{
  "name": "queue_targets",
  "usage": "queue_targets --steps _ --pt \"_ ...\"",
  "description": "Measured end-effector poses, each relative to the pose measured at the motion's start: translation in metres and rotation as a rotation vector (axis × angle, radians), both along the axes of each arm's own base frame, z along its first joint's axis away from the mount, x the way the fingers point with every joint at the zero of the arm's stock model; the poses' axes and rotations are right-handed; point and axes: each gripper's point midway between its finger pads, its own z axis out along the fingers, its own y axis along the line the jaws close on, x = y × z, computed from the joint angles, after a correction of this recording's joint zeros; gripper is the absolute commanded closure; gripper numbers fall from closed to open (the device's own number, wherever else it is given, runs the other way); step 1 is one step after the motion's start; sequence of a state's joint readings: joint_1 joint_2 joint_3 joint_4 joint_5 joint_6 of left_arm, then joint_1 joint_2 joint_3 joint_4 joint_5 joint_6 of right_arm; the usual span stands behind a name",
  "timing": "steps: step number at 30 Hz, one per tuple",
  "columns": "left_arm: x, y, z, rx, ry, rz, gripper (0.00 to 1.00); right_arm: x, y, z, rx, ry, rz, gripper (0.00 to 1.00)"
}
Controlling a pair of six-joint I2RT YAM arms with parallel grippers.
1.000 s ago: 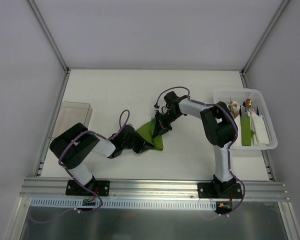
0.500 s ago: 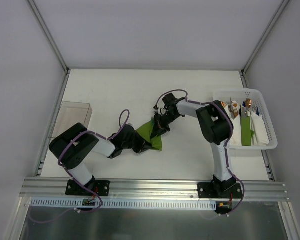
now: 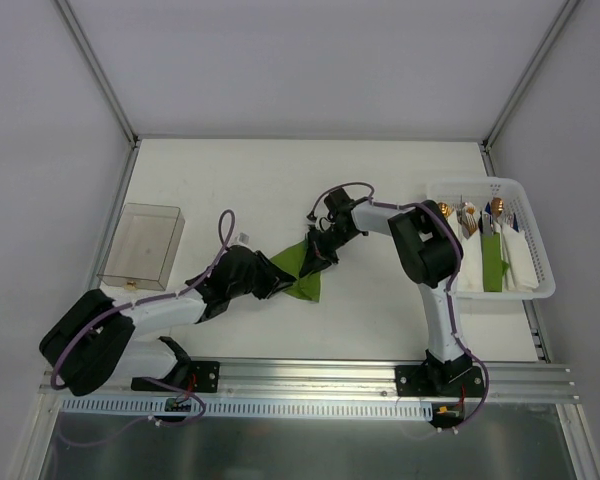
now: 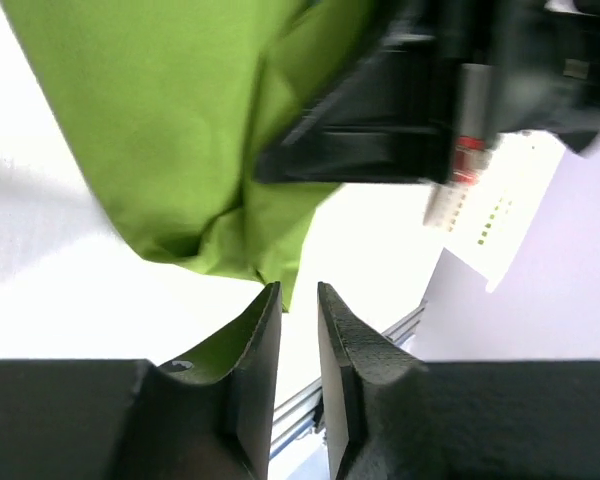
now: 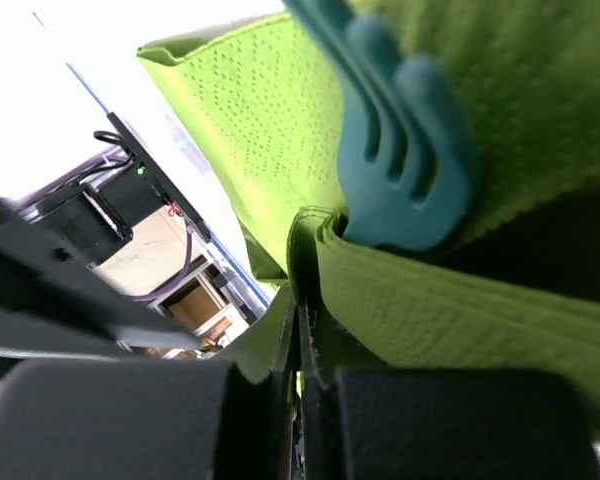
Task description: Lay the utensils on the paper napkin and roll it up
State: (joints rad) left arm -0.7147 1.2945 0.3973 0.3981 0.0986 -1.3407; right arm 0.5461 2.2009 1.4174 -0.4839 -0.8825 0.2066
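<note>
white table (image 3: 380, 170), two arms reaching toward centre. white basket (image 3: 546, 272) at right edge holds utensils (image 3: 468, 214) with brown-orange handles, plus white sheets. clear box (image 3: 142, 245) at left edge. paper napkin (image 3: 302, 272), olive-green, crumpled at table centre between both grippers. right gripper (image 3: 320, 250) clamped tight on napkin's folded far edge. teal-looking fork (image 5: 405, 160) lies against fold, just past its fingers. left gripper (image 4: 298, 292) at napkin's left side, fingers narrowly parted, napkin corner just at tips, gap itself bare.
</note>
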Motion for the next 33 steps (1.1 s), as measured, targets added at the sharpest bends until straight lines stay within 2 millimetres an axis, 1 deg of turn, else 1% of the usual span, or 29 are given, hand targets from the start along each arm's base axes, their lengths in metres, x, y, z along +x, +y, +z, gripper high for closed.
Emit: queue_targets --steps 2,4,5,6,8,9,11,14,18,22,23,24,25,30,33 --pt "0.0 0.006 0.012 0.014 -0.048 0.004 0.77 0.001 0.001 -0.001 0.005 0.003 -0.002 0.94" --pt "0.0 0.011 0.017 0.032 -0.076 0.003 0.77 0.001 0.003 0.001 0.012 0.01 -0.01 0.89" --pt "-0.001 0.013 0.017 0.046 -0.083 0.001 0.77 0.001 0.003 0.002 0.015 0.012 -0.011 0.86" --pt "-0.002 0.015 0.015 0.061 -0.086 -0.003 0.77 0.002 0.004 0.002 0.018 0.016 -0.015 0.8" --pt "-0.005 0.018 0.01 0.092 -0.084 -0.019 0.77 0.003 0.005 0.004 0.024 0.02 -0.021 0.77" --pt "-0.006 0.019 0.008 0.106 -0.084 -0.027 0.76 0.003 0.006 0.004 0.028 0.023 -0.023 0.73" --pt "-0.009 0.019 0.004 0.129 -0.082 -0.045 0.76 0.003 0.008 0.006 0.037 0.03 -0.027 0.69" --pt "-0.009 0.017 0.003 0.156 -0.094 -0.071 0.76 0.005 0.01 0.009 0.045 0.033 -0.033 0.67" --pt "-0.006 0.008 0.01 0.171 -0.134 -0.106 0.77 0.008 0.012 0.011 0.047 0.036 -0.043 0.66" --pt "-0.003 -0.003 0.013 0.181 -0.157 -0.141 0.77 0.011 0.015 0.012 0.054 0.046 -0.057 0.58" --pt "-0.003 -0.006 0.013 0.183 -0.16 -0.148 0.77 0.011 0.015 0.012 0.056 0.051 -0.06 0.56" --pt "-0.004 -0.008 0.012 0.186 -0.161 -0.157 0.77 0.011 0.016 0.011 0.06 0.057 -0.061 0.52" --pt "-0.003 -0.01 0.011 0.188 -0.161 -0.161 0.77 0.011 0.017 0.013 0.07 0.065 -0.062 0.52" --pt "-0.003 -0.016 0.003 0.204 -0.148 -0.18 0.77 0.013 0.019 0.016 0.078 0.069 -0.071 0.53" --pt "-0.001 -0.02 0.001 0.209 -0.146 -0.187 0.78 0.015 0.02 0.016 0.08 0.07 -0.077 0.53"
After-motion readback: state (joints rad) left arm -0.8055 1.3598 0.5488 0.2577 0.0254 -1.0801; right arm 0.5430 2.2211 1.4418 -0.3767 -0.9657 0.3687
